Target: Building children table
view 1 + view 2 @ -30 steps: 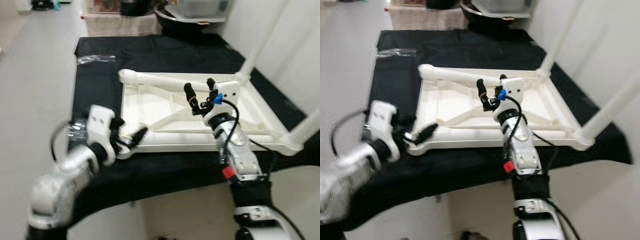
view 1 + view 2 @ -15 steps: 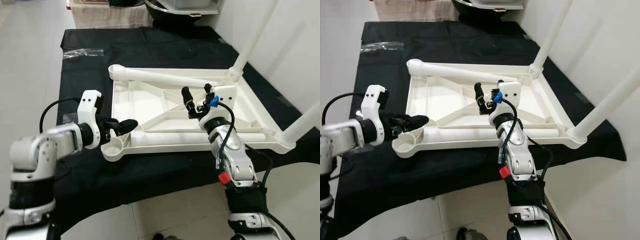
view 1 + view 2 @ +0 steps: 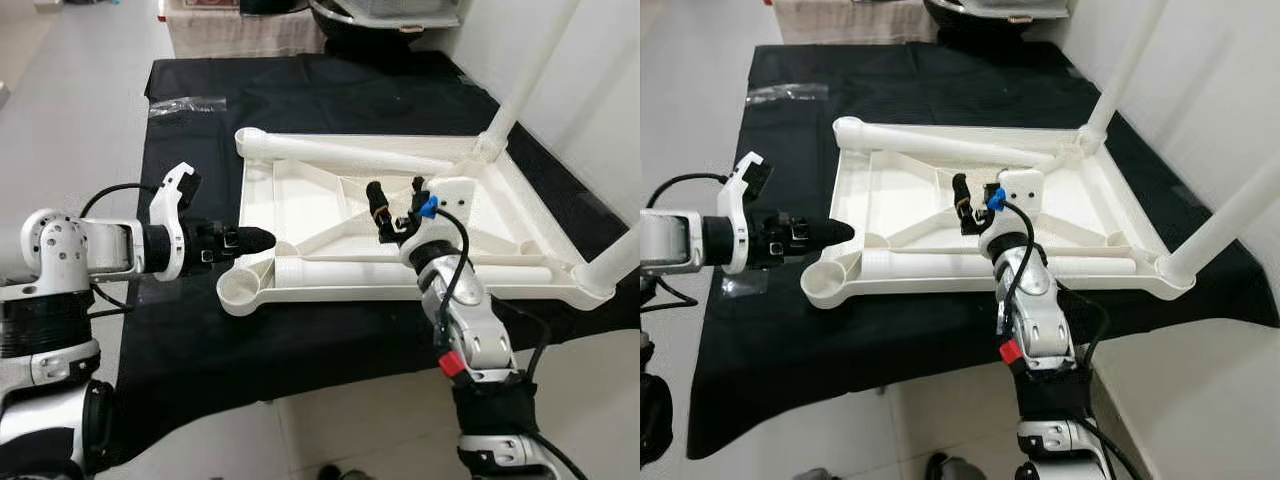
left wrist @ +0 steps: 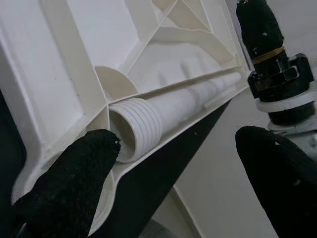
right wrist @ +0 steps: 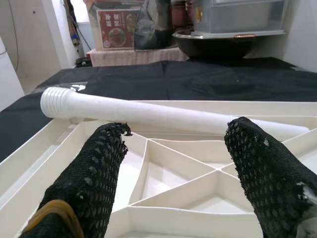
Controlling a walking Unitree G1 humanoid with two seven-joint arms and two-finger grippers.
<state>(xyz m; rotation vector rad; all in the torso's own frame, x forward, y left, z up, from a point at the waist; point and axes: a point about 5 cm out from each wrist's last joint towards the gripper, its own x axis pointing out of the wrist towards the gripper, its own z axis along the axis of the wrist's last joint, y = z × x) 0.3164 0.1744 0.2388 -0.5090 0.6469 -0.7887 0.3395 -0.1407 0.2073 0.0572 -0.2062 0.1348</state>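
The white plastic tabletop [image 3: 300, 200] lies upside down on a black cloth. Two legs stand upright in its right corners [image 3: 530, 75] [image 3: 620, 260]. One loose leg [image 3: 350, 155] lies along its far edge. Another loose leg [image 3: 420, 272] rests inside the near edge, its threaded end [image 4: 141, 129] towards the near-left corner socket [image 3: 243, 291]. My left gripper [image 3: 250, 240] is open at that corner, its fingers hovering well above the threaded end. My right gripper [image 3: 397, 200] hovers open over the tabletop's middle ribs [image 5: 198, 173], holding nothing.
A clear plastic bag [image 3: 190, 103] lies on the cloth at the far left. A dark bowl [image 3: 370, 25] and boxes [image 3: 230, 20] stand beyond the far end. A white wall [image 3: 600, 90] runs along the right. Bare floor [image 3: 70, 100] lies to the left and below the near edge.
The camera has shifted. My left arm has turned, so its gripper now points level at the near-left corner. The right gripper stays over the tabletop's middle.
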